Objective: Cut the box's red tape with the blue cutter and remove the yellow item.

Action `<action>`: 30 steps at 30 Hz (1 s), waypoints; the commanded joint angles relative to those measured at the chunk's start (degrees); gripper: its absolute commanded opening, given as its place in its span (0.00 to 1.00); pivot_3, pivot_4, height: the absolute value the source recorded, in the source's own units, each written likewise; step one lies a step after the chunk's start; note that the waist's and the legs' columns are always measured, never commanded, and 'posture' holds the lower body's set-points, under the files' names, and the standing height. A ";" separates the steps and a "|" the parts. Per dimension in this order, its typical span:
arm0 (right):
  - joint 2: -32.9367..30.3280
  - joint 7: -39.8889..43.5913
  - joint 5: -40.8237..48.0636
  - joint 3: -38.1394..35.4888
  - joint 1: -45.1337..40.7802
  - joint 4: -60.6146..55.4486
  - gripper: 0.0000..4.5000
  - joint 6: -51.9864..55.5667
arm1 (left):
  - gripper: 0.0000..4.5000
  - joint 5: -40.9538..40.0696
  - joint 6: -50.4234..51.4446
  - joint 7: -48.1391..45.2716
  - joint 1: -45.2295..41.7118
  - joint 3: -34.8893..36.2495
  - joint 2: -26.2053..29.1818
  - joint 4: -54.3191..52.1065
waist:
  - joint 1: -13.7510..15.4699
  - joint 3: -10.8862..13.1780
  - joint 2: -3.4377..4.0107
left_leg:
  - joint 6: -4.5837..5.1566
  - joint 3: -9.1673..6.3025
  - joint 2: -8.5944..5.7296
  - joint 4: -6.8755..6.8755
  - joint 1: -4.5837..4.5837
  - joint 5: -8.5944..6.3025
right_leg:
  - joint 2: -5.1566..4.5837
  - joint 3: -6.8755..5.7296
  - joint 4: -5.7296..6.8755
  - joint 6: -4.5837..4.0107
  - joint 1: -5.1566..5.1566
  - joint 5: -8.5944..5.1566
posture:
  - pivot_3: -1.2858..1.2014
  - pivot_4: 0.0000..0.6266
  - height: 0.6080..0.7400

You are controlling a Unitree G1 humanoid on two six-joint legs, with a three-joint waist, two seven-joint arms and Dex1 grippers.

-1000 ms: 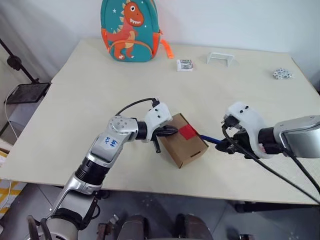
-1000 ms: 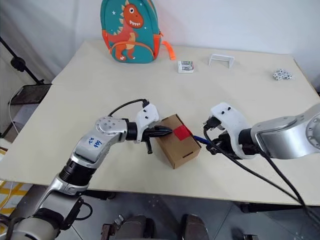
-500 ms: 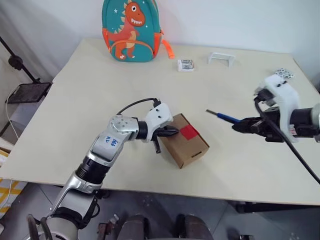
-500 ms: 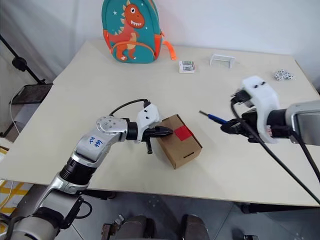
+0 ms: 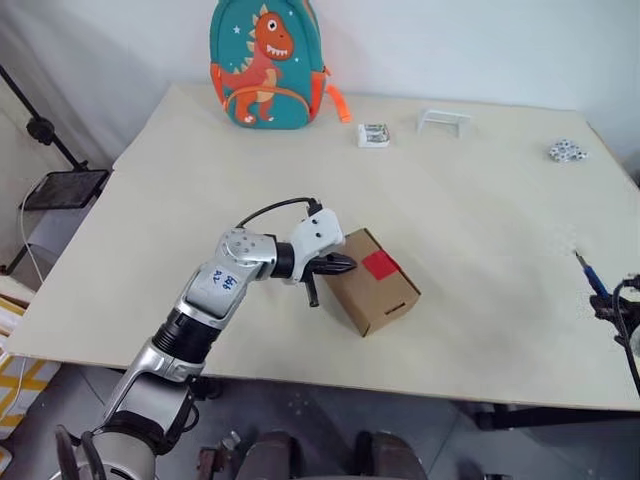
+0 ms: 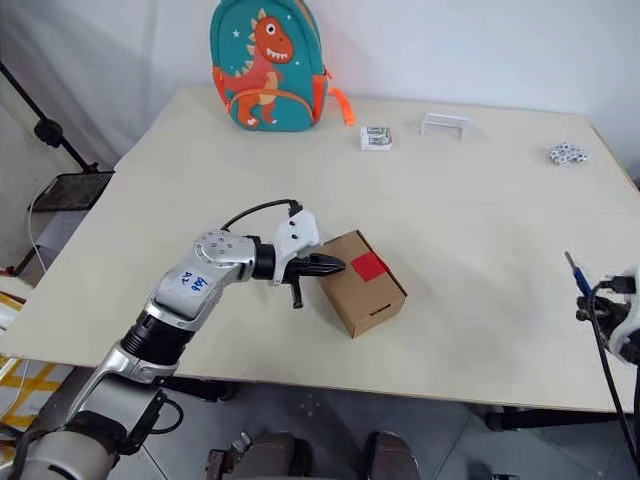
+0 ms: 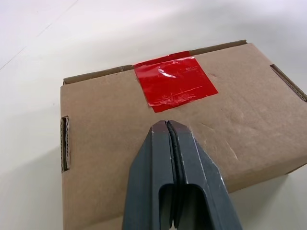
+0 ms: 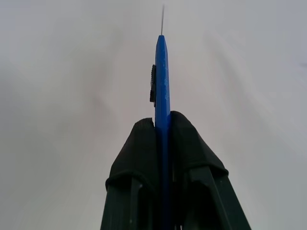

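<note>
1. The left hand (image 7: 169,125) was fully shut, holding nothing; its joined fingertips rested against the lid of the brown cardboard box (image 5: 372,283), pinning it to the desk (image 5: 470,190).
2. The red tape (image 7: 174,86) lay just beyond those fingertips, bridging the lid edge. The film looked glossy and wrinkled. Whether it had been cut could not be told.
3. The right hand (image 8: 162,125) was clamped on the blue cutter (image 8: 161,76), fingers shut on its mid-body. The thin metal tip (image 8: 162,19) stood out ahead of the hand, over bare desk and well apart from the box.
4. Handling judgement, cutter: slim, stiff, probably smooth plastic, likely to twist in the pinch under side load. The handle just behind the ribbed slider was the best place to grip. The tip looked fine and easily bent.
5. Handling judgement, box: light, thin-walled carton that would likely slide or dent if pressed hard. It was best held flat on the lid, near the tape.
6. The yellow item was presumably inside the box.
</note>
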 commanded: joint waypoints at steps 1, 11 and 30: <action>1.57 5.17 -5.58 0.06 -1.76 4.03 0.02 -6.41 | 0.00 1.26 0.52 -0.68 0.46 -1.61 0.22 0.95 | -0.27 -0.02 0.05 | -0.02 0.00 0.01 0.00 0.02 0.01 | 0.00 0.14 0.01 0.00 0.00 0.00 | 0.52 0.24 1.00; 3.79 15.40 -7.26 -4.45 -1.37 5.62 0.59 -5.46 | 0.00 1.76 0.12 -0.76 0.23 -0.99 0.49 0.91 | -0.09 -0.06 0.18 | -0.09 0.03 0.07 -0.03 0.11 0.04 | 0.09 0.54 0.00 0.00 0.03 0.00 | 0.52 0.24 1.00; 1.64 28.49 0.96 3.55 -19.25 -14.97 0.73 6.20 | 0.00 -3.04 -3.77 -5.76 1.48 6.50 6.05 -0.84 | -1.08 0.03 0.13 | -0.10 0.01 0.09 -0.05 0.11 0.04 | -0.33 0.47 0.05 -0.01 -0.07 0.00 | 0.52 0.24 1.00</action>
